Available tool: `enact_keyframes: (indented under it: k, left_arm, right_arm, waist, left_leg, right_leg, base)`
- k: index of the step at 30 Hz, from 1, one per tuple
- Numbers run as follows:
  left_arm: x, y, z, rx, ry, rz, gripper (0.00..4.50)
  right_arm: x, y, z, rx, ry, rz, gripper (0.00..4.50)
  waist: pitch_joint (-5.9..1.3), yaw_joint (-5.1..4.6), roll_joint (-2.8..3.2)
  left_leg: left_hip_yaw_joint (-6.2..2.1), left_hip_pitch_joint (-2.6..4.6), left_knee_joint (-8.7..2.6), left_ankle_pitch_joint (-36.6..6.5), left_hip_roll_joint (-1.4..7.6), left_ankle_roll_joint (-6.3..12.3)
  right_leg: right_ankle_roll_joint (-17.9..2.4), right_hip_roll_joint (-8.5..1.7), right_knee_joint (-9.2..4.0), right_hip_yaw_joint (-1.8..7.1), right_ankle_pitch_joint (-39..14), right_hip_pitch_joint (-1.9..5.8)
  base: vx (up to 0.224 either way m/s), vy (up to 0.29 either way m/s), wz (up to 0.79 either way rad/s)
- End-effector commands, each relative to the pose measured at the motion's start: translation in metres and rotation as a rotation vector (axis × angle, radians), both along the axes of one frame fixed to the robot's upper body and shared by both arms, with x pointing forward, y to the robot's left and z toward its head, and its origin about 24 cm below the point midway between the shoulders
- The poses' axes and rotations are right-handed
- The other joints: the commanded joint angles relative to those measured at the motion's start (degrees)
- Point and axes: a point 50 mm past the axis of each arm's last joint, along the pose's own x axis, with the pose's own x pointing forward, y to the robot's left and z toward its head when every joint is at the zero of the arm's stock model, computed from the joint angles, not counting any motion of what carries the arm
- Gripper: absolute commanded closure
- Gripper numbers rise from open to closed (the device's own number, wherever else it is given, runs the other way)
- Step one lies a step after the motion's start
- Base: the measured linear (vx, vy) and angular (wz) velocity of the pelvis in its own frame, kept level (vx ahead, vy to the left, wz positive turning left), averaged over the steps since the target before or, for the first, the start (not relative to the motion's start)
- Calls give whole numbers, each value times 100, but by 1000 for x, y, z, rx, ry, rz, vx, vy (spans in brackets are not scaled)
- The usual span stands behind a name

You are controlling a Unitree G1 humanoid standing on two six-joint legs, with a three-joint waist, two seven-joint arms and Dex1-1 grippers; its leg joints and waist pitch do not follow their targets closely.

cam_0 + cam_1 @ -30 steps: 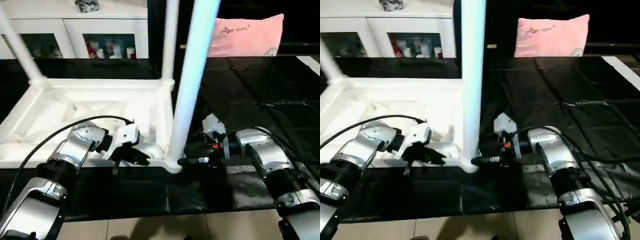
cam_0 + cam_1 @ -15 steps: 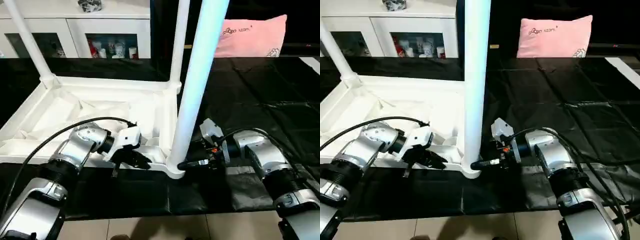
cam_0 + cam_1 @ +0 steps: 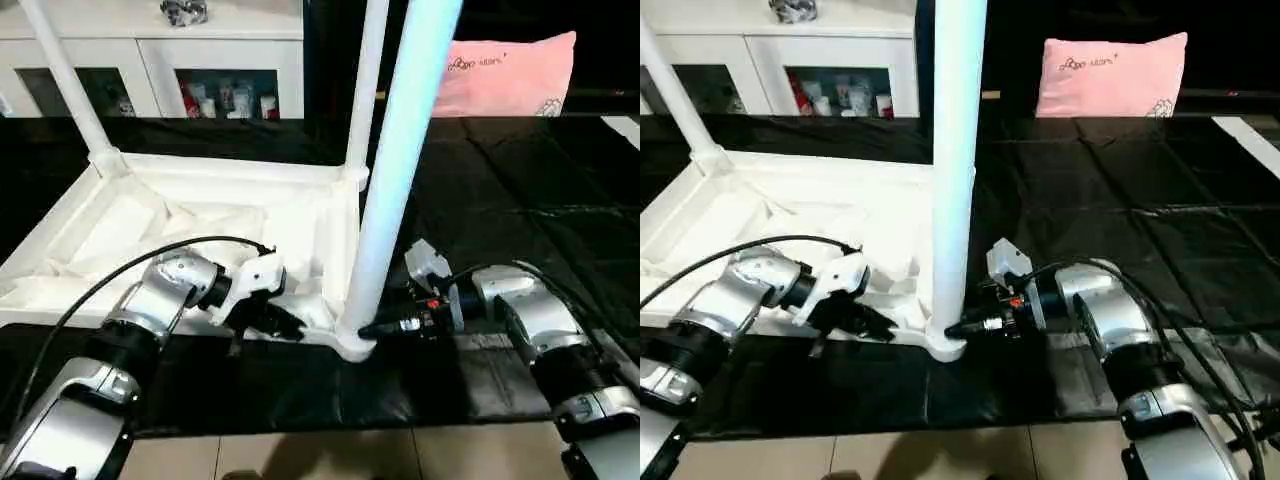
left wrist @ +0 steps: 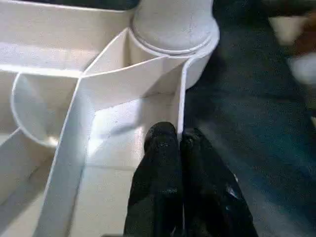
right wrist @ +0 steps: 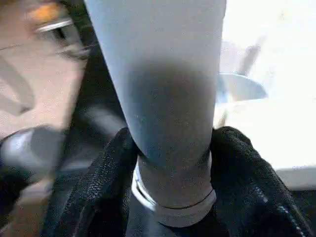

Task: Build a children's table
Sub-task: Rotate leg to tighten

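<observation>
currently my right gripper (image 5: 168,163) clamps the near leg (image 3: 955,170) at its socket, left gripper (image 4: 180,148) pinches the tabletop (image 3: 150,215) rim; next, turn the tabletop.

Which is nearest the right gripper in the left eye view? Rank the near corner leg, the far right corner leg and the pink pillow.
1. Near corner leg: between the right gripper's jaws.
2. Far right corner leg: beyond it, at the tabletop's far corner.
3. Pink pillow: farthest, at the back right.
</observation>
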Motion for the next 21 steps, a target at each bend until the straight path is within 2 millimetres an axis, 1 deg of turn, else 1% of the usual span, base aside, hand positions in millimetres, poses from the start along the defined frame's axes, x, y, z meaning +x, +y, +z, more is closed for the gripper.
enact_keyframes:
  k: [1,2,3,4,5,6,7,8,9,10,11,12,13,14,15,16,17,18,19,20,21]
  left_arm:
    - [18,-23,11,-77,-67,162,450]
    - [23,-28,13,-93,-79,221,450]
    - [23,-28,13,-93,-79,221,450]
    - [33,-42,17,-132,-92,330,450]
    - [34,-45,18,-141,-93,353,450]
    - [38,-56,21,-169,-93,405,450]
    - [39,-59,21,-175,-92,416,450]
    - [41,-65,23,-189,-94,444,450]
    - [43,-69,24,-200,-102,469,450]
    - [44,-72,26,-208,-104,491,450]
    - [45,-73,26,-209,-106,501,450]
    - [47,-75,27,-212,-111,527,450]
    - [49,-76,28,-211,-116,549,450]
    - [49,-76,28,-211,-116,549,450]
    - [51,-77,29,-202,-126,580,450]
    - [52,-77,29,-196,-129,588,450]
    - [52,-77,29,-196,-129,589,450]
    - [52,-75,28,-179,-140,588,450]
    - [52,-73,27,-170,-144,584,450]
    - [51,-71,26,-165,-145,578,450]
    - [51,-70,25,-159,-146,574,450]
  right_arm:
    - [4,21,-20,-33,31,-161,253]
    - [7,28,-25,-37,35,-232,254]
    - [7,28,-25,-37,35,-232,255]
    - [14,44,-32,-44,57,-370,255]
    - [15,48,-33,-44,65,-401,256]
    - [19,60,-36,-44,91,-487,256]
    - [20,63,-36,-44,98,-507,256]
    - [23,69,-36,-38,113,-557,256]
    - [25,73,-35,-32,121,-595,256]
    - [28,77,-34,-25,126,-631,256]
    - [29,78,-33,-19,129,-641,256]
    - [31,82,-32,-3,137,-667,256]
    - [33,85,-30,8,137,-692,256]
    - [33,85,-30,8,137,-692,256]
    - [36,88,-26,18,123,-718,256]
    - [37,89,-25,22,116,-719,256]
    - [37,89,-25,23,115,-719,221]
    - [39,86,-23,39,109,-724,200]
    - [40,83,-23,47,108,-735,200]
    - [41,78,-22,55,106,-741,200]
    - [42,74,-22,63,103,-748,184]
  waist:
    - [-331,-101,32]
    - [-323,-175,42]
    - [-323,-175,42]
    - [-328,-271,31]
    - [-328,-313,39]
    - [-334,-387,51]
    - [-332,-443,47]
    - [-342,-495,44]
    - [-373,-523,81]
    - [-369,-556,86]
    - [-370,-567,86]
    - [-372,-579,73]
    - [-367,-574,62]
    - [-375,-560,70]
    - [-385,-545,48]
    - [-384,-543,55]
    - [-399,-527,44]
    - [-399,-507,36]
    - [-396,-497,35]
    - [-408,-479,30]
    - [-415,-469,29]
  left_leg:
    - [114,1,-378,-1676,-90,105]
    - [99,-4,-371,-1717,-101,71]
    - [99,-4,-371,-1717,-101,71]
    - [67,-62,-368,-1806,-118,95]
    - [66,-55,-362,-1812,-112,78]
    - [47,-12,-335,-1953,-128,76]
    - [50,-36,-325,-1967,-136,87]
    - [36,-52,-318,-2012,-152,145]
    - [37,-52,-327,-1932,-134,213]
    - [23,-86,-364,-1923,-101,260]
    - [31,-66,-368,-1960,-91,282]
    - [47,-61,-362,-1952,-101,332]
    - [44,-69,-367,-1928,-104,339]
    - [46,-74,-376,-1868,-95,343]
    - [59,-80,-379,-1784,-86,377]
    - [60,-82,-384,-1743,-80,379]
    - [68,-96,-381,-1605,-84,388]
    - [75,-116,-390,-1464,-73,420]
    - [82,-112,-391,-1428,-70,435]
    - [90,-114,-389,-1315,-70,459]
    - [90,-132,-393,-1203,-65,494]
  right_leg:
    - [-427,-240,-576,144,-3392,285]
    - [-340,-231,-599,109,-3527,277]
    - [-340,-231,-599,109,-3527,277]
    - [-157,-225,-635,46,-3647,331]
    - [-173,-231,-632,50,-3617,300]
    - [-166,-228,-673,-12,-3715,279]
    - [-160,-222,-678,-14,-3703,279]
    - [-99,-217,-710,-62,-3736,308]
    - [-188,-246,-696,-40,-3503,319]
    - [-292,-237,-676,-37,-3263,340]
    - [-339,-238,-676,-23,-3188,316]
    - [-430,-240,-658,2,-3066,308]
    - [-458,-241,-647,5,-3045,310]
    - [-513,-256,-626,23,-2972,323]
    - [-576,-260,-608,47,-2844,328]
    - [-620,-263,-588,62,-2783,323]
    - [-687,-267,-559,85,-2648,340]
    - [-765,-268,-533,109,-2463,354]
    - [-796,-269,-526,119,-2409,350]
    - [-869,-272,-493,138,-2250,363]
    - [-929,-274,-463,152,-2098,384]
  base:
    - [0,0,0]
    - [0,0,0]
    - [0,0,0]
    - [0,0,0]
    - [0,0,0]
    - [0,0,0]
    - [0,0,0]
    - [0,0,0]
    - [0,0,0]
    - [0,0,0]
    - [0,0,0]
    - [0,0,0]
    - [0,0,0]
    - [0,0,0]
    - [0,0,0]
    - [0,0,0]
    - [0,0,0]
    - [0,0,0]
    - [0,0,0]
    - [0,0,0]
    - [0,0,0]
